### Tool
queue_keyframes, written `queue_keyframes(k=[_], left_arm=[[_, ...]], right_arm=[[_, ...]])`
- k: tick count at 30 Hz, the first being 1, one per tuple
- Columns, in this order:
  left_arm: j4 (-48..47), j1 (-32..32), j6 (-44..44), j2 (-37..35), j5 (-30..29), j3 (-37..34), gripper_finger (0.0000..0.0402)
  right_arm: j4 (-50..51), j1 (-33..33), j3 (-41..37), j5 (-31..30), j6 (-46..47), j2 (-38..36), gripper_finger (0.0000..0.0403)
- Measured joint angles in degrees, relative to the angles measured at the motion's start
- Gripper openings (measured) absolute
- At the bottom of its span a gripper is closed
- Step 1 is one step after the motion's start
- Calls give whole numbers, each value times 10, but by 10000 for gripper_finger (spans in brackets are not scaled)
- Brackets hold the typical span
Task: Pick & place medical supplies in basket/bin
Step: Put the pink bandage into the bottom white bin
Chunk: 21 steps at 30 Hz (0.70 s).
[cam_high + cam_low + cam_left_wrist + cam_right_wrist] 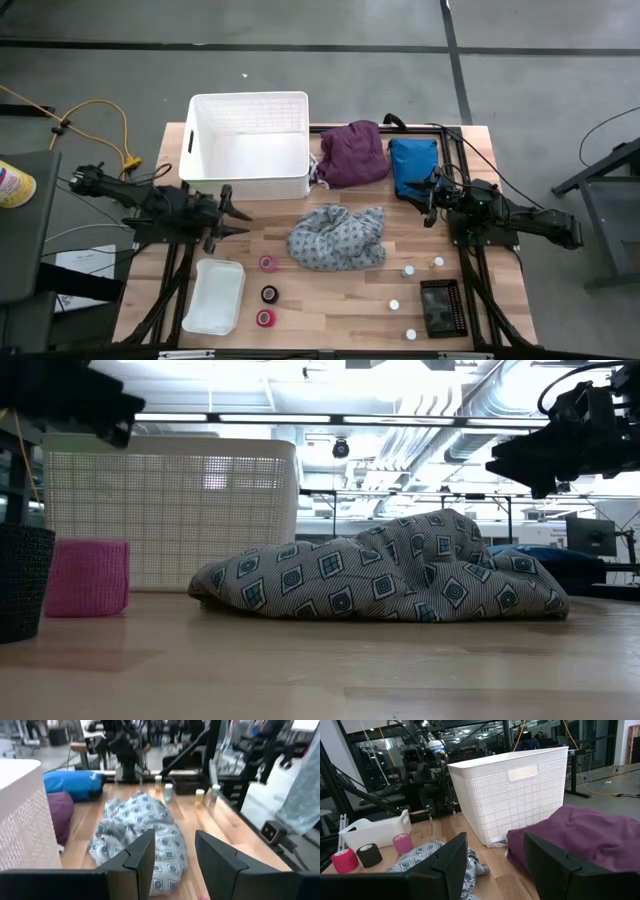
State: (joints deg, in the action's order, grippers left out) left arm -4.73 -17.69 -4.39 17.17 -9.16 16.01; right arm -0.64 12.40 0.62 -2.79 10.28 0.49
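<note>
Left gripper [236, 213] hovers at 9 o'clock of the table, jaws partly open, holding nothing. Basket [250, 178] sits at 11 o'clock; tapes [267, 292] lie at 7 o'clock. Grey cloth [338, 238] lies at centre, purple cloth [352, 153] at 12. Vials [408, 271] stand at 5 o'clock. Right gripper [428, 200] hovers at 3 o'clock, parted, empty.

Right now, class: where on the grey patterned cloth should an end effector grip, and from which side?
Grip the grey patterned cloth from above, on its raised crumpled ridge, probably. It lies in a loose heap on the table, so folds there offer something to pinch; the flat edges do not.
</note>
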Motion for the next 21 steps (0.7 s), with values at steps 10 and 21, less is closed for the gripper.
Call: queue_keyframes(k=[10,21], left_arm=[[-161,-1,9,227,-17,243,135],[-292,-19,0,375,-32,370,135]], right_arm=[[0,0,0,0,0,0,181],[0,0,0,0,0,0,181]])
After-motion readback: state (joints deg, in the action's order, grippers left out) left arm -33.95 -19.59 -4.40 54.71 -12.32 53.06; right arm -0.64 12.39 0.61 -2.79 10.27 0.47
